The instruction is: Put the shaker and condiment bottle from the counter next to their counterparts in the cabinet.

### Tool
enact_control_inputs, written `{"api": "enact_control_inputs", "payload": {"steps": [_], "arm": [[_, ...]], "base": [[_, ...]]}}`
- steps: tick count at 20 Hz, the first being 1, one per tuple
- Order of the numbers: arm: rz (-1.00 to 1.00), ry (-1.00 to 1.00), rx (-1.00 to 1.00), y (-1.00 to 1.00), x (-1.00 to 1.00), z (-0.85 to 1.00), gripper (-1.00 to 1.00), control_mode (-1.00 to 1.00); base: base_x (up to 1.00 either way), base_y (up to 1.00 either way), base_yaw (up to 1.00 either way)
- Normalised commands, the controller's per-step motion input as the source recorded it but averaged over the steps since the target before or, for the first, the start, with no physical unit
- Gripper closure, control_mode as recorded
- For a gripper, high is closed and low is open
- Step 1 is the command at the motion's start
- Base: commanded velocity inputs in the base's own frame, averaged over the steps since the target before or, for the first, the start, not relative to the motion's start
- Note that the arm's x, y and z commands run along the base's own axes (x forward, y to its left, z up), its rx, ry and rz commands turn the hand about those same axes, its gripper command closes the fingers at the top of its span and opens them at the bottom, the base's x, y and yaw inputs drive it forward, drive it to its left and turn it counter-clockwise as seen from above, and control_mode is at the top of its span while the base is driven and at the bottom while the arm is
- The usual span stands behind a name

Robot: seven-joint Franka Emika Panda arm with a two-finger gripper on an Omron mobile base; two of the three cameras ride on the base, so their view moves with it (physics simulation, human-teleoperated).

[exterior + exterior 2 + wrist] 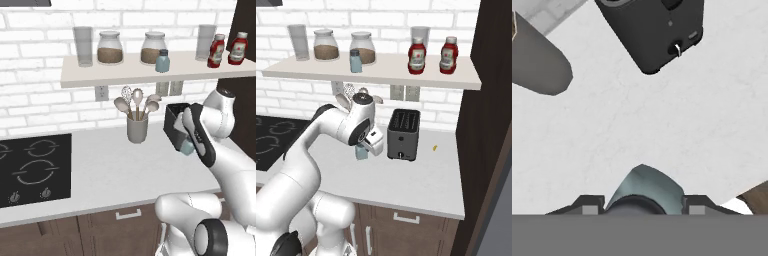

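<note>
My gripper (643, 207) is shut on the small blue-grey shaker (644, 190), which sits between the two fingertips. It hangs low over the counter (426, 180), just left of the toaster; the shaker (361, 152) shows below the hand, and again (186, 148) beside the forearm. Whether it touches the counter I cannot tell. On the pale cabinet shelf (386, 75) stands the matching shaker (356, 61) (162, 61). Two red condiment bottles (416, 55) (448, 54) stand side by side at the shelf's right end.
A black toaster (403, 134) (657, 30) stands right of the hand. A grey utensil holder (137, 127) is to its left, and a cooktop (32, 167) further left. Two brown-filled jars (110, 48) (152, 48) and glasses occupy the shelf. A dark cabinet panel (486, 125) bounds the right.
</note>
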Motion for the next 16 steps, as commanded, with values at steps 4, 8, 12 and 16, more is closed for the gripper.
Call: {"api": "enact_control_inputs", "payload": {"steps": [4,8,12,16], "arm": [[0.0,-0.08,0.0,0.0,0.0,0.65,1.0,-1.0],[0.0,-0.1,0.0,0.0,0.0,0.6,1.0,-1.0],[0.0,-0.12,0.0,0.0,0.0,0.63,1.0,-1.0],[0.0,-0.12,0.0,0.0,0.0,0.57,1.0,-1.0]], "base": [[0.0,0.0,0.0],[0.0,0.0,0.0],[0.0,0.0,0.0],[0.0,0.0,0.0]]}}
